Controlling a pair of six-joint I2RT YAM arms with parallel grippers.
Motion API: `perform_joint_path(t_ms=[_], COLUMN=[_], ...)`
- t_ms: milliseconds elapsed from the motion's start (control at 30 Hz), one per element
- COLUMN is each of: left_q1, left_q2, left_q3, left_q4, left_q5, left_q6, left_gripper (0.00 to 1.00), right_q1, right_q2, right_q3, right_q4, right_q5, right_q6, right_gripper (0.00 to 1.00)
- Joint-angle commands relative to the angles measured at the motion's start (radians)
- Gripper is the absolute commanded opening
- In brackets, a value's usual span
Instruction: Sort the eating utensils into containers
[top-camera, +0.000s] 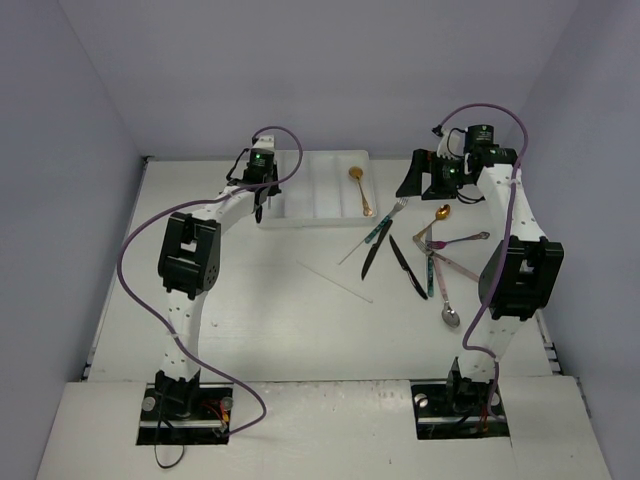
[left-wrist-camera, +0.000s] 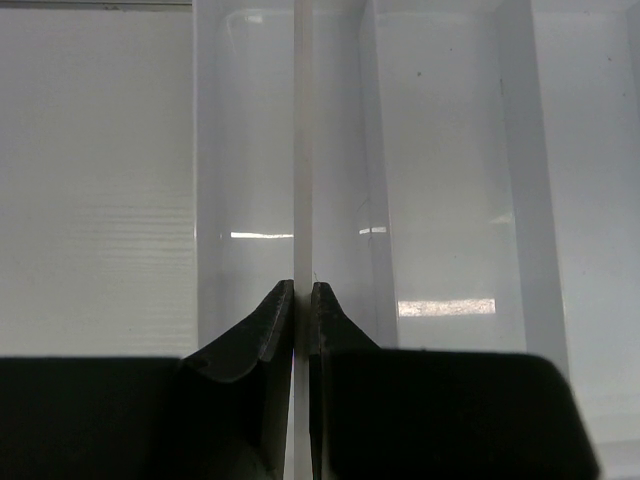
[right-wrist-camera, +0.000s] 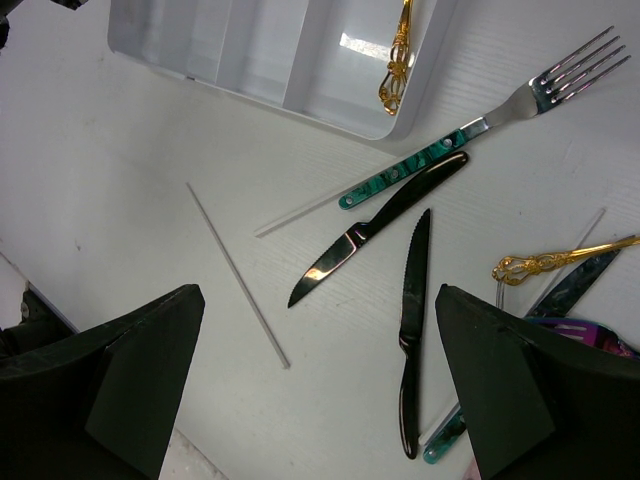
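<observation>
Left end effector (left-wrist-camera: 303, 290) is pinched shut on a thin white stick (left-wrist-camera: 303, 150), long axis near-far, parallel to and over the cutlery tray's (left-wrist-camera: 525, 200) leftmost compartment; right end effector (right-wrist-camera: 318, 300) hangs wide open above black knives (right-wrist-camera: 408, 330) on the bench (top-camera: 250, 320).

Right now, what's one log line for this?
left gripper: shut on white stick over tray | right gripper: open over black knives | gold spoon: in tray
</observation>
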Motion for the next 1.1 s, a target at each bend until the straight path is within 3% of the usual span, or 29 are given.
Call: perform_joint_path(t_ms=[0,167,400,600,733,800,900,1067], left_q1=[0.006,0.006,0.006,0.013,0.021,0.031,0.054,0.12], left_q2=[-0.035,-0.039,-0.063,-0.122,-0.218,-0.276,-0.362,-0.525], left_q3=[0.052,0.042,0.037,0.083,0.173,0.235,0.288,0.236], left_q4=[0.029,0.024,0.014,-0.042,-0.097,-0.141,-0.218,-0.332], left_q5=[0.018,0.027,0.049,0.048,0.038,0.028,0.026,0.051], left_q6=[-0.02,-0.018,-0.021,-0.015,0.011,0.02,0.031,0.041], left_gripper=[0.03,0.07,0.34,0.37,0.42,0.49,0.59,0.68], right_q1=[0.015,0.024,0.062,0.147,0.262,0.352,0.483,0.667], right_q2=[-0.044,-0.046,-0.059,-0.111,-0.167,-0.192,-0.203,-0.145], right_q3=[0.016,0.02,0.019,0.005,-0.056,-0.108,-0.184,-0.268], right_q4=[0.013,0.013,0.012,0.008,0.004,0.004,-0.004,-0.038], right_q5=[-0.019,-0.015,0.032,0.119,0.251,0.353,0.464,0.527], right_q6=[-0.005,-0.006,-0.021,-0.066,-0.147,-0.2,-0.256,-0.289], right_gripper=[1.0,1.0,1.0,0.97,0.81,0.68,0.58,0.44])
